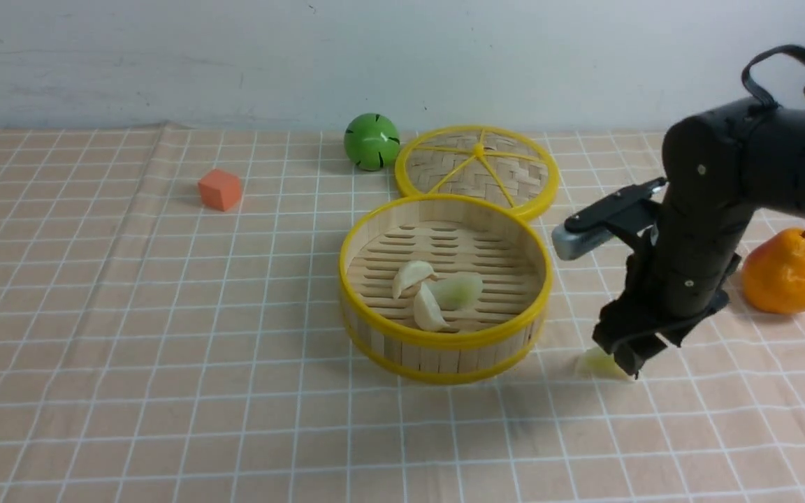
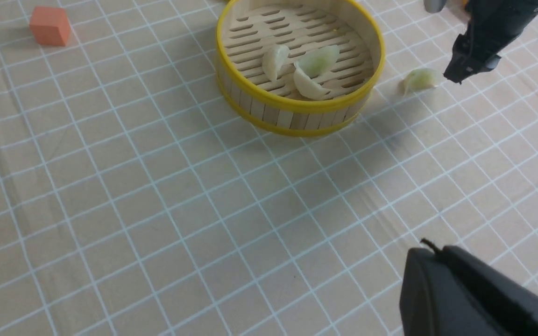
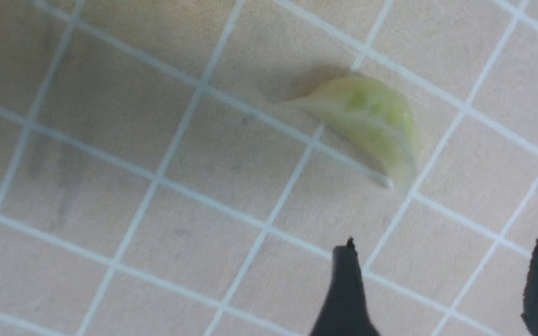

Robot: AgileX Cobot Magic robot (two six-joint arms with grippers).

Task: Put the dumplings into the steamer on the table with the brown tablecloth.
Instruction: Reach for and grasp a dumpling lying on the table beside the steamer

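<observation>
Now, three dumplings (image 1: pixel 429 311) lie on the slatted floor of the steamer (image 1: pixel 444 341), which stands near the middle of the counter (image 1: pixel 724 433). The last green dumpling (image 3: pixel 367 126) lies on the brown tablecloth (image 1: pixel 165 349) just beside the steamer, on the side toward the counter's right edge. Our right claw (image 1: pixel 619 363) hovers low over it, fingers spread and nothing between them. In the right wrist view the dumpling sits ahead of the tips, not between them.

We judge the step in hand to be the pick. To do it well, we should shift the claw until the fingers straddle the crescent across its narrow back, then descend to the cloth and close gently, since the piece looks soft and could squirt aside. Our left claw (image 2: pixel 437 280) is pressed together, well off toward the counter's left edge.
</observation>
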